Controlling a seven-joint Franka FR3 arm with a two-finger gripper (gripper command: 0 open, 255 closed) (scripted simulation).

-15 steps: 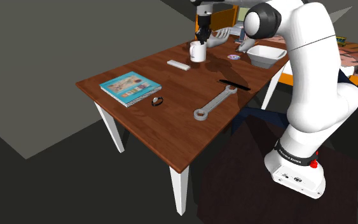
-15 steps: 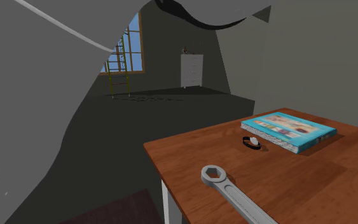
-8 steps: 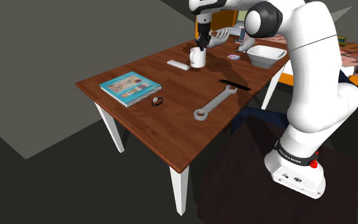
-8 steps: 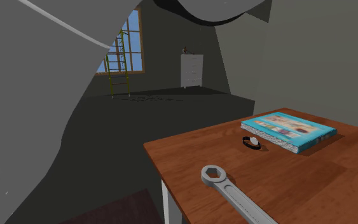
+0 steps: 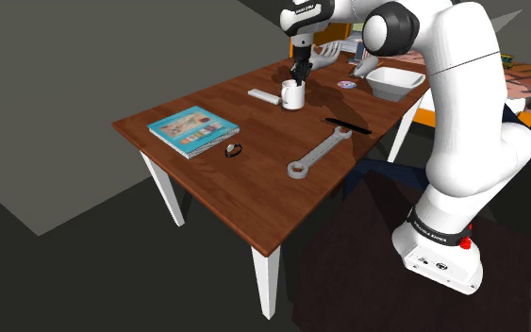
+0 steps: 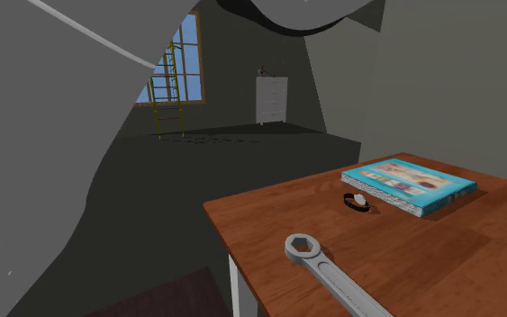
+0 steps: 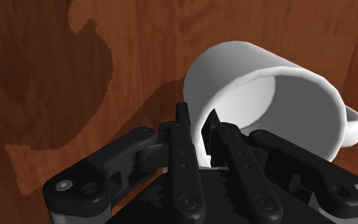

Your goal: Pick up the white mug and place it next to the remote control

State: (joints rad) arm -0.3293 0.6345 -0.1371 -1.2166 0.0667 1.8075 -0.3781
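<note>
Plain white mug point(image 7: 263, 95), loop handle point(image 7: 357, 126), rim clasped by end effector point(image 7: 198, 119)

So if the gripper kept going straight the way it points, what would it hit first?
Likely the wooden tabletop, the white mug clasped in the gripper touching down first; remaining gap unclear.

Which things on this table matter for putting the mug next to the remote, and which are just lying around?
In the job: mug, clasped at its rim by the gripper; remote.

Lying about: book; watch; wrench; black stick; disc; bowl.
</note>
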